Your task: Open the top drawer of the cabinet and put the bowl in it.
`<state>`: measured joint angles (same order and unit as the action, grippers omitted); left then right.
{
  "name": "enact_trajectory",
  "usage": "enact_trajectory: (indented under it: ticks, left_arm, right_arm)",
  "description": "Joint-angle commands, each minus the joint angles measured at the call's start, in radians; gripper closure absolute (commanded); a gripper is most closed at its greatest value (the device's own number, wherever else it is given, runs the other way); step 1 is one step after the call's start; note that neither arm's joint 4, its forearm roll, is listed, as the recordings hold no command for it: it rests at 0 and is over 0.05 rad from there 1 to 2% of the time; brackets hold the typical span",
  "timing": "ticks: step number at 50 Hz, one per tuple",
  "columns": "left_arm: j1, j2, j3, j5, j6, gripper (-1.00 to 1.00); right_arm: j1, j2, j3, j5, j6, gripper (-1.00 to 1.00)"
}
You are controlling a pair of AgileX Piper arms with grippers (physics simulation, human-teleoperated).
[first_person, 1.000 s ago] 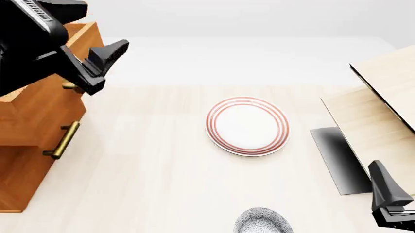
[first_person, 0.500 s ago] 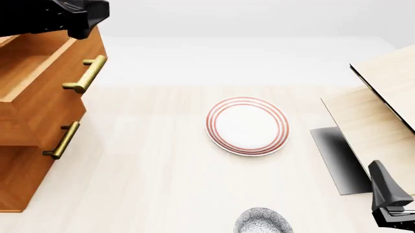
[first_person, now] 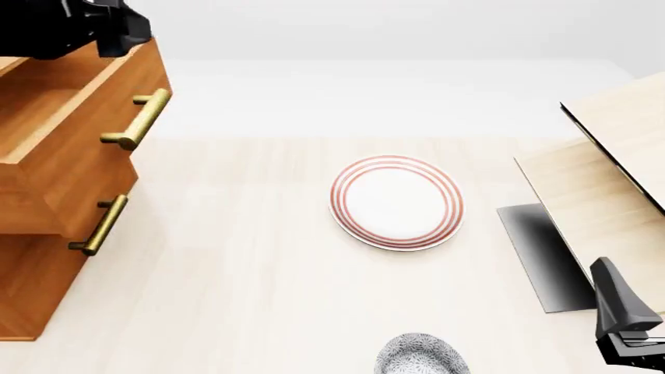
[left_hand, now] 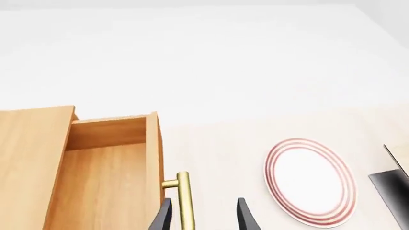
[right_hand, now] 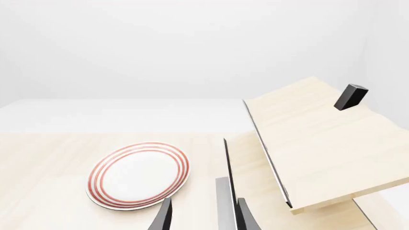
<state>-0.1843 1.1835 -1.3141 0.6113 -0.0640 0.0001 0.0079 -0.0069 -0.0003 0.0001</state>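
The cabinet (first_person: 42, 234) stands at the table's left. Its top drawer (first_person: 62, 117) is pulled out, with its empty inside showing in the left wrist view (left_hand: 102, 187). Its brass handle (first_person: 140, 118) is free. My left gripper (left_hand: 204, 218) is open and empty, raised above the drawer front and its handle (left_hand: 185, 201). The left arm (first_person: 73, 27) shows in the front view at the top left, the right gripper at the bottom right. The speckled bowl (first_person: 421, 357) sits at the near edge of the table, cut off by the picture. My right gripper (right_hand: 203, 218) is open and empty, to the right of the bowl.
A white plate with red rings (first_person: 397, 201) lies mid-table and shows in both wrist views (left_hand: 310, 182) (right_hand: 139, 175). A pale light-wood structure (first_person: 608, 179) with a dark panel (first_person: 540, 253) stands at the right. Two lower drawers (first_person: 99, 226) are shut.
My left gripper has left the top drawer's handle and risen up and back to the top left. The drawer stays pulled out. The right arm, bowl and plate have not moved.
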Motion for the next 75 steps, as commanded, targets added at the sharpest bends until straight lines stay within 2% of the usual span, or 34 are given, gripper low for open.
enact_trajectory:
  ticks: [1, 26, 28, 47, 48, 50, 51, 53, 58, 59, 75]
  left_arm:
    - [0.056, 0.038, -0.035, 0.057, -0.036, -1.0]
    - [0.116, 0.074, -0.09, 0.113, -0.078, -1.0]
    - [0.139, 0.083, -0.091, 0.129, -0.067, -1.0]
    - [0.142, 0.108, -0.148, 0.23, -0.048, -1.0]
    - [0.146, 0.115, -0.15, 0.242, -0.026, -1.0]
    - [0.146, 0.106, -0.158, 0.243, -0.039, -1.0]
    - [0.148, 0.107, -0.158, 0.245, -0.029, -1.0]
    - [0.118, 0.128, -0.16, 0.248, -0.055, -1.0]
    - [0.138, 0.127, -0.15, 0.262, -0.032, -1.0]
    - [0.119, 0.134, -0.152, 0.261, -0.046, -1.0]
    - [0.117, 0.141, -0.112, 0.241, -0.054, -1.0]
  right_arm:
    - [0.0, -0.001, 0.002, -0.001, 0.0, -1.0]
    - [0.0, -0.001, 0.002, -0.001, 0.0, -1.0]
    - [0.0, -0.001, 0.002, -0.001, 0.0, -1.0]
    - [0.0, -0.001, 0.002, -0.001, 0.0, -1.0]
    - [0.0, -0.001, 0.002, -0.001, 0.0, -1.0]
    - [0.0, -0.001, 0.002, -0.001, 0.0, -1.0]
    - [0.0, -0.001, 0.002, -0.001, 0.0, -1.0]
    - [0.0, -0.001, 0.002, -0.001, 0.0, -1.0]
    - [0.0, -0.001, 0.002, -0.001, 0.0, -1.0]
    - [0.0, -0.001, 0.002, -0.001, 0.0, -1.0]
    - [0.0, -0.001, 0.002, -0.001, 0.0, -1.0]
